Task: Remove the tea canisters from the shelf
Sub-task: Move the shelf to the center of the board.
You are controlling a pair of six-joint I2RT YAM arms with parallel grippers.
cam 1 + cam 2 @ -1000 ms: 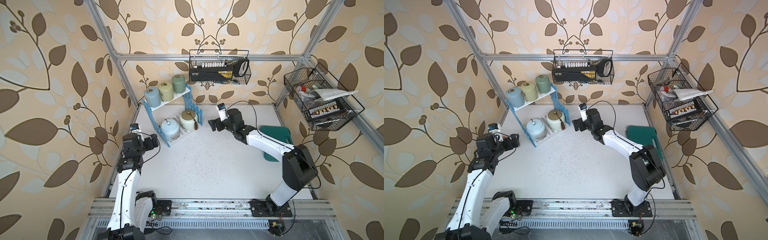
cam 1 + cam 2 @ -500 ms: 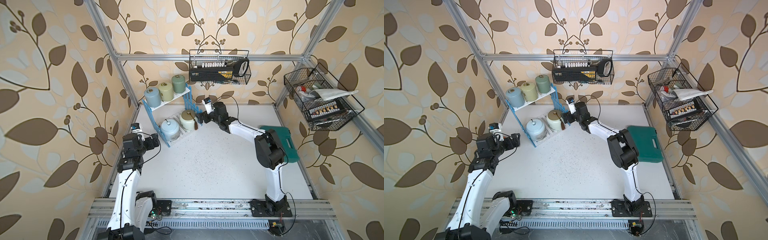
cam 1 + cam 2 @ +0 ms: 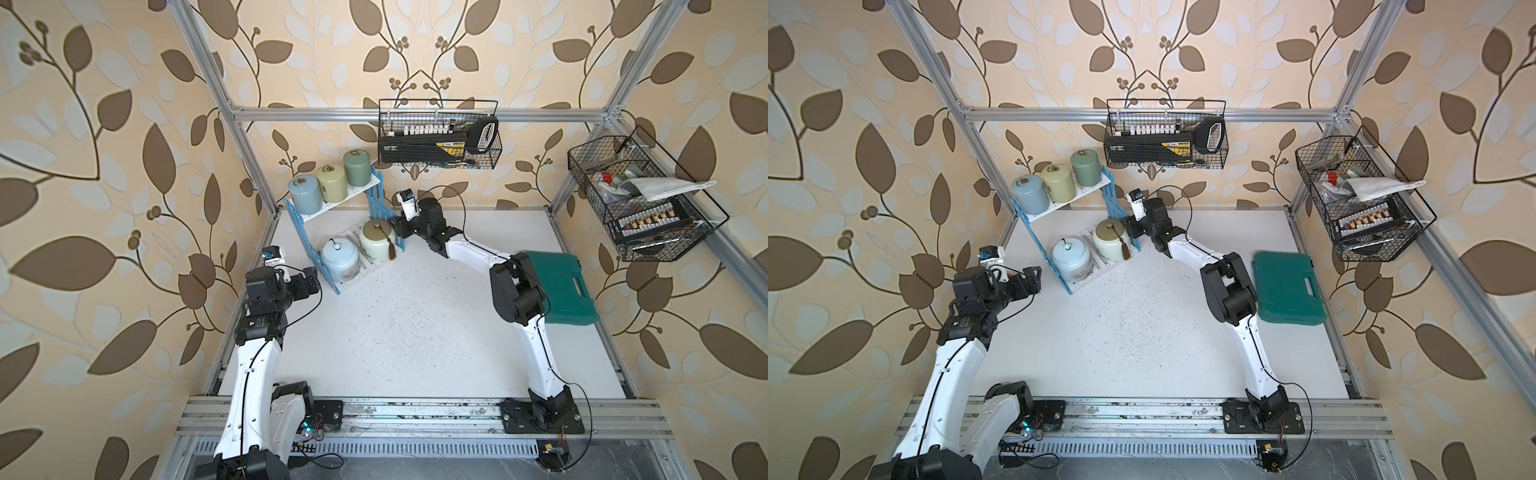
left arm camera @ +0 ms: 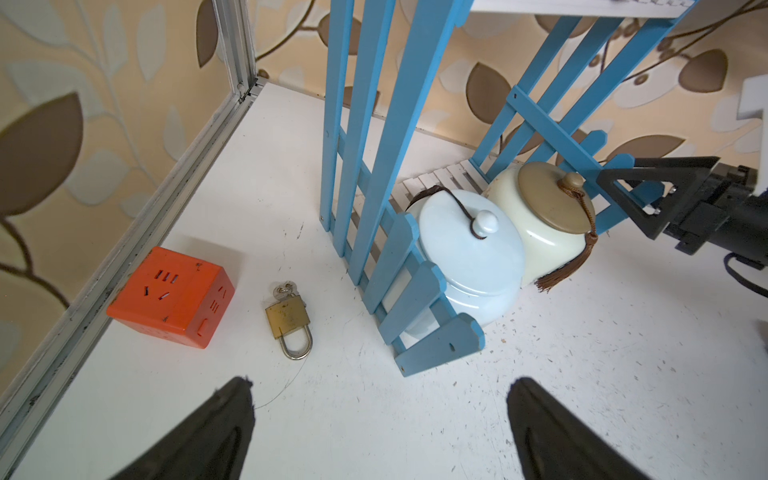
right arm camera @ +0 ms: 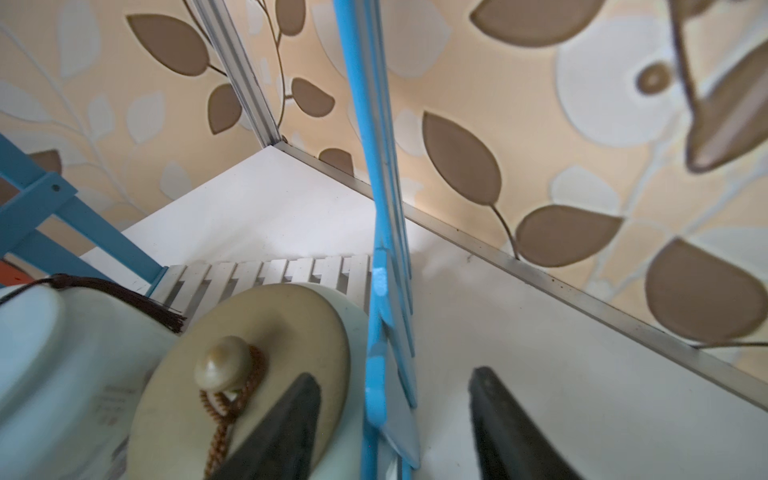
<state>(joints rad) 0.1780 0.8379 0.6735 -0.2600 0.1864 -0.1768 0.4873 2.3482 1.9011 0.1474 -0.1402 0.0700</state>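
Right fingers (image 5: 286,428): narrower than a second ago, astride shelf (image 3: 351,198) side panel (image 5: 380,232) beside cream canister (image 5: 291,332), gripping nothing.
Left gripper (image 4: 380,381): spread wide.
Tea canisters (image 3: 332,183): all five on shelf.
Meaning: likely bracing shelf; none removed.

The right arm (image 3: 469,249) is hanging outstretched, right gripper (image 5: 395,374) jaws partly apart. The left arm (image 3: 253,365) is hovering bent, left gripper (image 4: 382,380) gaping wide.

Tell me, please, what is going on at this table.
The right gripper straddles the blue side panel of the shelf, one finger over the cream jar, gripping nothing yet. The left gripper hovers open by the shelf's other end. No jar is off: three tall jars stand on top, the cream and pale blue jar below.
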